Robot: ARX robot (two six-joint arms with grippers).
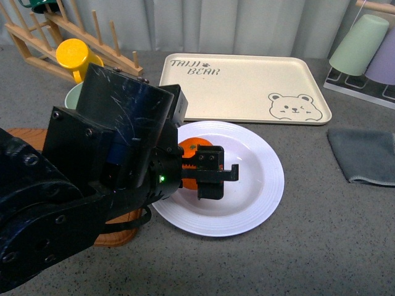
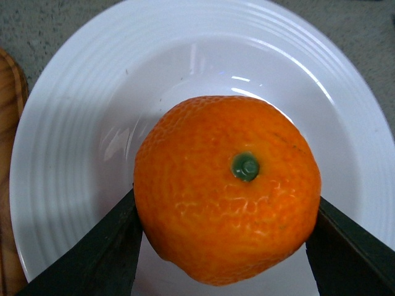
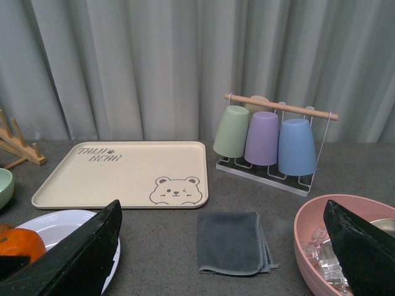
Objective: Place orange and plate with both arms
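Left arm at the release step, seen from the front and from both wrists. The left claw is closed on the orange. One black finger presses each flank, and the green stem dot faces the wrist camera. The fruit hangs over the well of the plate, toward 9 o'clock of its centre. Whether the underside already touches the plate cannot be told from these views. The bear tray lies at 12 o'clock from the plate and the grey cloth at 3 o'clock, both apart from it.

The right claw stands wide and empty, high over the table at about 4 o'clock from the plate. A pink bowl is close by its outer finger.

Judged from this, the fruit should go straight down until the well takes its weight. The fingers then part evenly and only a little, so neither side nudges it. The arm should lift vertically, since a sideways exit could roll the round fruit up the sloped wall. The dish shape helps, because a fruit let go near the centre tends to settle there. If the right arm is to take the plate, the broad ridged rim between 3 and 5 o'clock is free. That grasp is best made after the left arm clears.
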